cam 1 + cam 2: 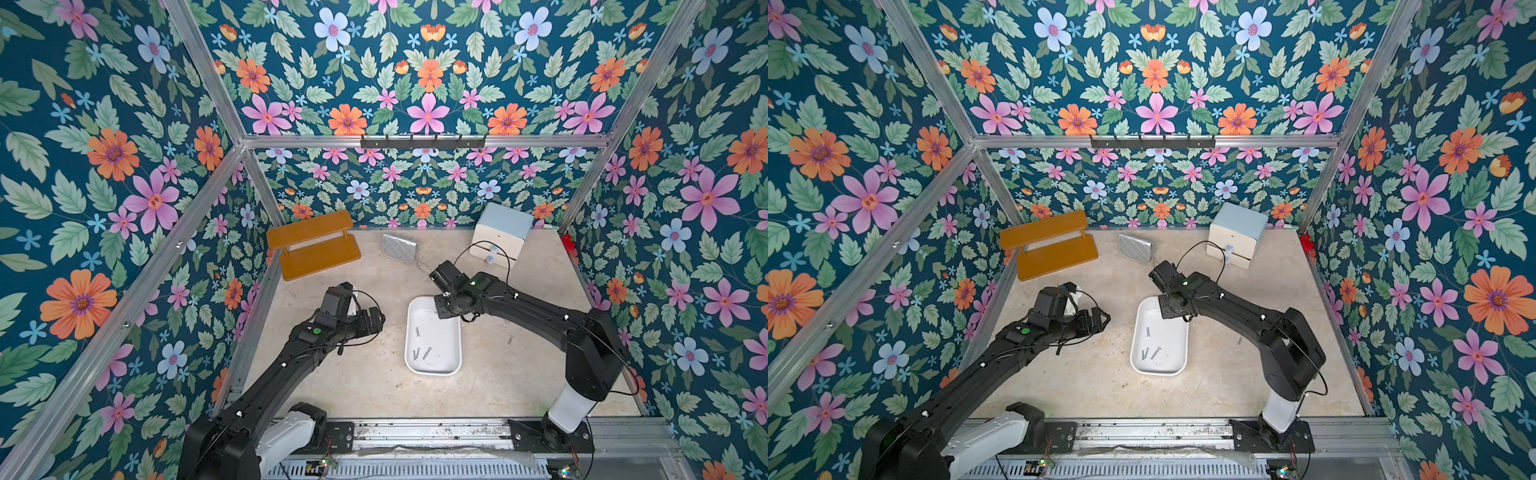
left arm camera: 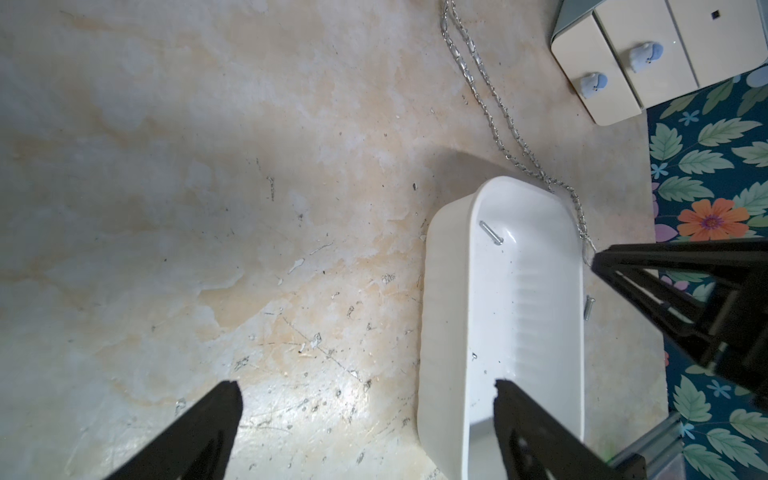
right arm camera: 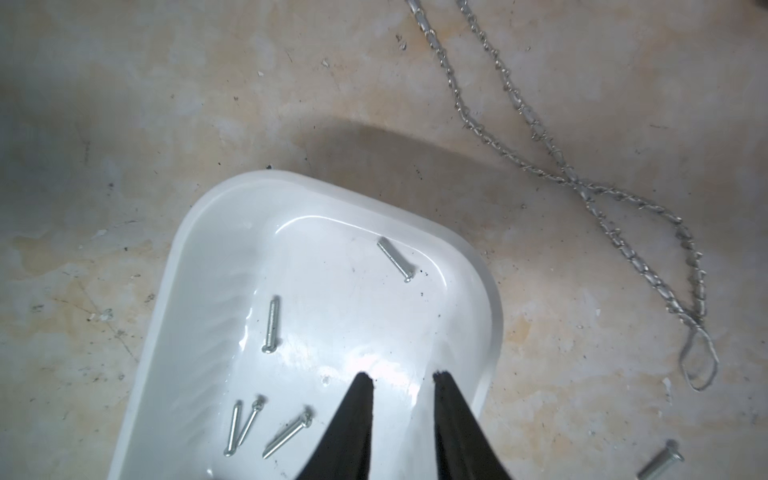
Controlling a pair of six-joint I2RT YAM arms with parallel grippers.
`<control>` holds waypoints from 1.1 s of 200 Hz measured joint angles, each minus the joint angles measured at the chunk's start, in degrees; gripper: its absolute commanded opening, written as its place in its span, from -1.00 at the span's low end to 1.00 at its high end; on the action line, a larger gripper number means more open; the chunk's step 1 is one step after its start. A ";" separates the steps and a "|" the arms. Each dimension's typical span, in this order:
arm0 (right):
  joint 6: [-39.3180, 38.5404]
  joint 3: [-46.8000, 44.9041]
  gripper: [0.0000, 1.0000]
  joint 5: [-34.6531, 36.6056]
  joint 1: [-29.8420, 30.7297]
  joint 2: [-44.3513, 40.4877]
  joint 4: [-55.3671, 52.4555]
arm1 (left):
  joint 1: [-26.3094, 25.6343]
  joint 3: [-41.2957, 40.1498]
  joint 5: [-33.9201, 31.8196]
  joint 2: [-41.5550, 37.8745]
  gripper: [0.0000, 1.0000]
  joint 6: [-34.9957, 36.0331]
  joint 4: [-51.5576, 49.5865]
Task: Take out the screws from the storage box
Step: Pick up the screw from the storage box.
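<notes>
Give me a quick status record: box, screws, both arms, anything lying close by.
storage box: upright on the table, no lid
screws: five loose on its floor
stray screw: on the table, outside the box, right arm's side
right gripper: jaws narrowly apart, empty, above the box's far end
left gripper: jaws wide open, empty, over bare table beside the box
chain: on the table near the box's far end
</notes>
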 measured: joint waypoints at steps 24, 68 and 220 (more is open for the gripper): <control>-1.29 1.16 -0.42 -1.27 0.09 2.95 0.09 | 0.00 0.81 -0.68 0.39 0.98 0.09 -1.27; -1.84 2.67 -0.41 -2.73 0.11 7.28 0.72 | 0.00 0.81 -2.08 0.42 0.98 0.87 -1.70; -4.22 6.51 -0.25 -1.73 -1.62 16.06 0.81 | 0.00 0.33 -3.80 -1.88 0.98 0.94 -3.98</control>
